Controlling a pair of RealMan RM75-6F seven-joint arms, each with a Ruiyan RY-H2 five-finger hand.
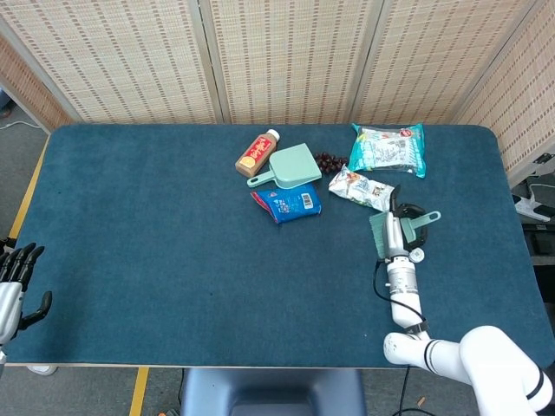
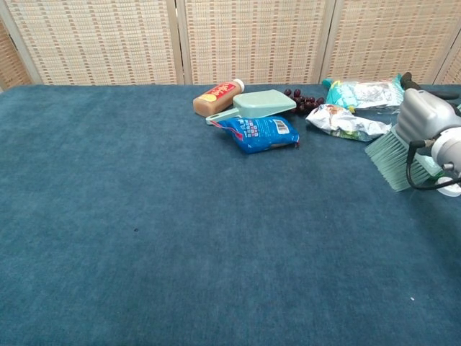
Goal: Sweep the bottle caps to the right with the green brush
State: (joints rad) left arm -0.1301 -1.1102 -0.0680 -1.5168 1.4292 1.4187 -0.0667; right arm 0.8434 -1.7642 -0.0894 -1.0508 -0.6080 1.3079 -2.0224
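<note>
While left table (image 2: 144, 238) lies bare, right hand (image 2: 425, 119) grips brush (image 2: 389, 158).

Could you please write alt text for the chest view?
The right hand holds the green brush with its bristles on the blue table, at the right edge; snack packets, a dustpan and a bottle lie behind.

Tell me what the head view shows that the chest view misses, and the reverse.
Only the head view shows the left hand, idle off the table's near left corner, a white cap in full just right of the right hand, and the brush's handle.

Only the chest view shows the brush bristles from the side, angled down to the cloth; there the cap is just a sliver at the right edge.

Both show the right hand holding the green brush, plus the dustpan, bottle, blue packet, grapes and two snack bags.
</note>
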